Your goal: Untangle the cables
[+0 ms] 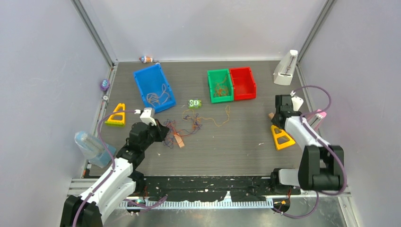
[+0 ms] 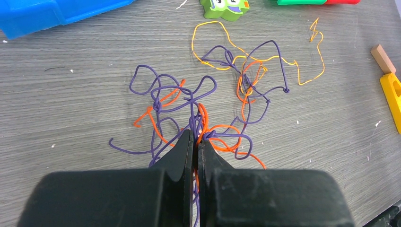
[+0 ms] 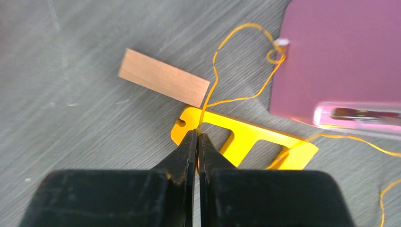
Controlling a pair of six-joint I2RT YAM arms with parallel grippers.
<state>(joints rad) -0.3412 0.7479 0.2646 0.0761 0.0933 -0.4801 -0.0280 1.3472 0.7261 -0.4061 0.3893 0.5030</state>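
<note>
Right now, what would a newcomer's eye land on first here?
The tangle of purple and orange cables mid-table, with the left arm's fingers pinched shut on it. Near the right edge, the right arm's fingers are closed on a single yellow strand above a yellow triangular frame. A blue bin, green bin and red bin sit at the far side.

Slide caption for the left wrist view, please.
Left gripper, jaws shut on thin purple and orange wire cables tangled on the grey wood-grain table.
</note>
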